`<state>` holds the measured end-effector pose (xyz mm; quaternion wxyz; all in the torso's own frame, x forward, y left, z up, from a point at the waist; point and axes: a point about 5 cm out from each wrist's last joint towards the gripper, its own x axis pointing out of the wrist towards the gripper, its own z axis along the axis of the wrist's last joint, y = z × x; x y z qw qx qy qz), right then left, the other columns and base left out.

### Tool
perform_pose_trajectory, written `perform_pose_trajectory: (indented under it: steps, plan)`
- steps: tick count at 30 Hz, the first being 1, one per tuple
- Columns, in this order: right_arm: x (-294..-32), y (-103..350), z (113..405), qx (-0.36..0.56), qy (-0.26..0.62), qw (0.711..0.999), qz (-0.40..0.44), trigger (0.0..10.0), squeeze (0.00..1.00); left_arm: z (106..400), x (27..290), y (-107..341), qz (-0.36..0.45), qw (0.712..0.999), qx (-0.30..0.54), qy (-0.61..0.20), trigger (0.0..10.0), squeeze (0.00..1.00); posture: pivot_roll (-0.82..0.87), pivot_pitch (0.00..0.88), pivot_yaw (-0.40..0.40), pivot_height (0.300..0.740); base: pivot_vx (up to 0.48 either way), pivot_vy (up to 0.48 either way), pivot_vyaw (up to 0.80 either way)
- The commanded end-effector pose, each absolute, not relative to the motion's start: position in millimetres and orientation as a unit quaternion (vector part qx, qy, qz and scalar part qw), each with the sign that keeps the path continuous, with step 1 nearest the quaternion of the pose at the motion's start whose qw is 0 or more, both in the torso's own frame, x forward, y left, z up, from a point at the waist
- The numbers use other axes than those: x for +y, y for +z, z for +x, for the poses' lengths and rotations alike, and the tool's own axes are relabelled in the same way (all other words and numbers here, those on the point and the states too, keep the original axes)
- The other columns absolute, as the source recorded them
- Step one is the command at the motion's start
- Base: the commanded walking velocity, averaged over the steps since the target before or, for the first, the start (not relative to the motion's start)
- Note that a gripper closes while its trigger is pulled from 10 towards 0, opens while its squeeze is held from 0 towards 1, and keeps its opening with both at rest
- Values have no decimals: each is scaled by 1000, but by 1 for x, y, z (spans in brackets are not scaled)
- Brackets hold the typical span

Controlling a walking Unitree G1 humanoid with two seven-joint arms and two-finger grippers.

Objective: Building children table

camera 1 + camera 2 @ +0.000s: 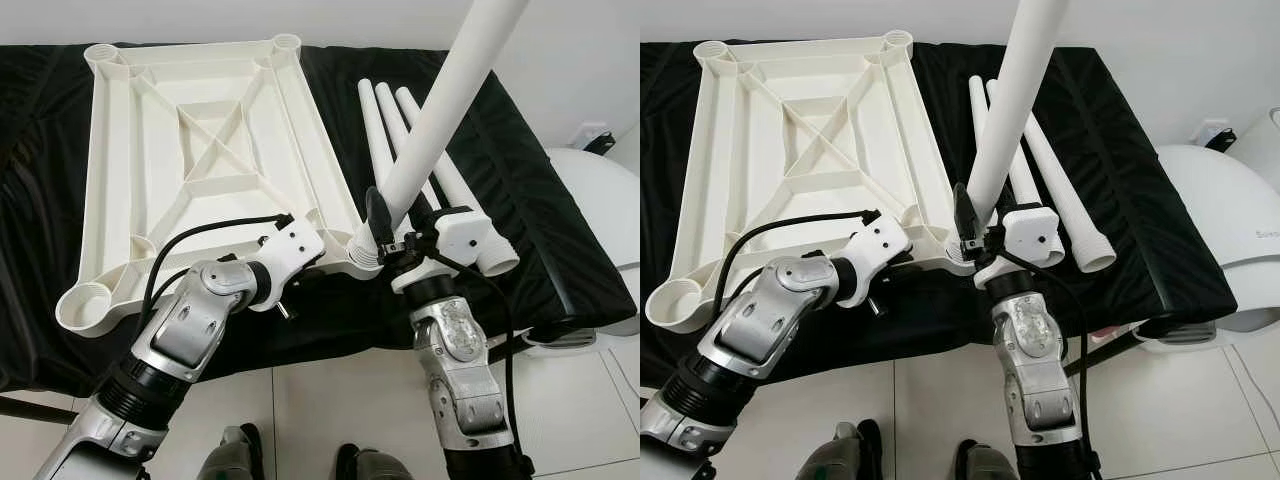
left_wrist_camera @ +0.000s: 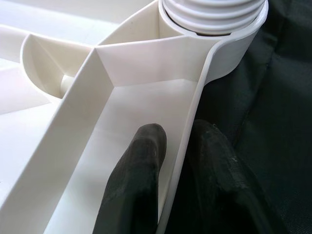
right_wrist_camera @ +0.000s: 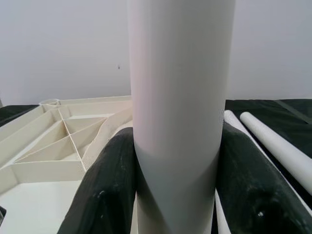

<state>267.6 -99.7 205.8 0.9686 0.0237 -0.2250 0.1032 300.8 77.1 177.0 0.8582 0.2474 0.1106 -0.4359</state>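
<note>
A white plastic tabletop (image 1: pixel 200 160) lies upside down on a black-covered counter (image 1: pixel 540 250), its ribbed underside facing up with a crossed brace in the middle and a round socket at each corner. The left claw (image 2: pixel 175 180) grips the tabletop's near rim close to the near right corner socket (image 2: pixel 229 44): one black finger (image 2: pixel 136 180) lies inside the rim wall and the other outside it, against the black cover. In that socket sits the threaded end of a white table leg (image 1: pixel 440 110), its ridges visible at the socket's mouth in the left wrist view. The leg rises steeply from the socket, leaning up and to the right in the head views. The right claw (image 3: pixel 178 185) is closed on this leg just above the socket, one black finger (image 3: pixel 107 190) pressed on each side of the tube.

Three more white legs (image 1: pixel 400 140) lie side by side on the black cover, just right of the tabletop and behind the held leg, their threaded ends toward the near edge.

Right of the counter stands a rounded white appliance (image 1: pixel 1230 230) with grey lettering at the frame edge, too cut off to read. No other writing can be made out. The floor (image 1: pixel 330 400) below is pale tile.
</note>
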Motion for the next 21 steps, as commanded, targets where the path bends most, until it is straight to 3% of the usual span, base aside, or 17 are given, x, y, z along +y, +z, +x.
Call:
perform_pose_trajectory:
  steps: [1, 21]
  plan:
    - [-106, 176, 271, -146, 69, 987, 11, 10000, 0, 297, 72, 182, 252, 856, 97, -440, 10000, 0, -18, 203, -16, 740, 0, 0, 0]
    - [-117, 171, 274, -128, -1, 992, 4, 10000, 0, 297, 73, 182, 252, 856, 98, -440, 10000, 0, -20, 210, -14, 740, 0, 0, 0]
